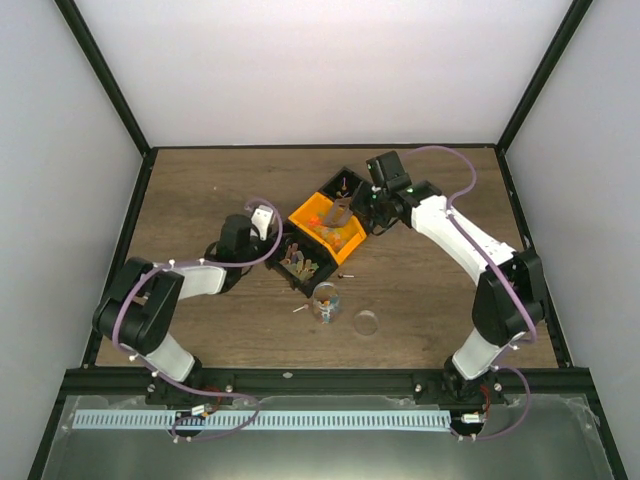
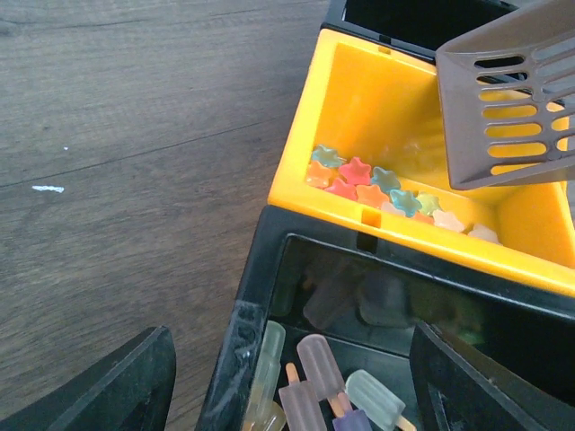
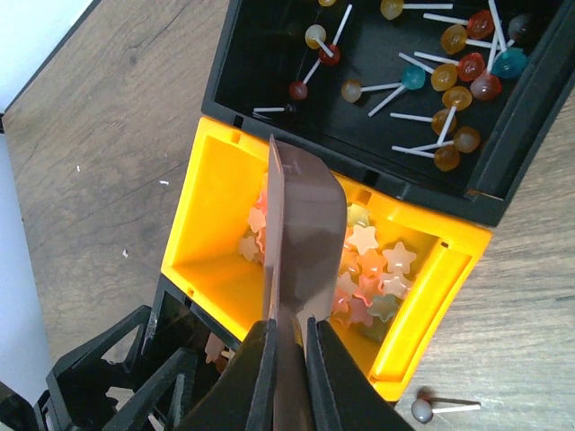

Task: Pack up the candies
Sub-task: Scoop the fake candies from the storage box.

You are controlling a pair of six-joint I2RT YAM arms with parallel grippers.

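— Where are the candies (image 3: 368, 260)?
— Star-shaped, in the orange bin (image 3: 211, 260), at twelve o'clock from the cup (image 1: 325, 300) on the desk (image 1: 200, 200).
— And the fingers?
— Right fingers (image 3: 256, 386) clench a scoop (image 3: 305, 215) over the candies. Left fingers (image 2: 117, 386) are spread, empty.

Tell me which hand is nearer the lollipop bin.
Right. The right hand sits just beside the lollipop bin, holding a scoop over the orange bin. The left hand hangs at the popsicle bin, beyond the orange one.
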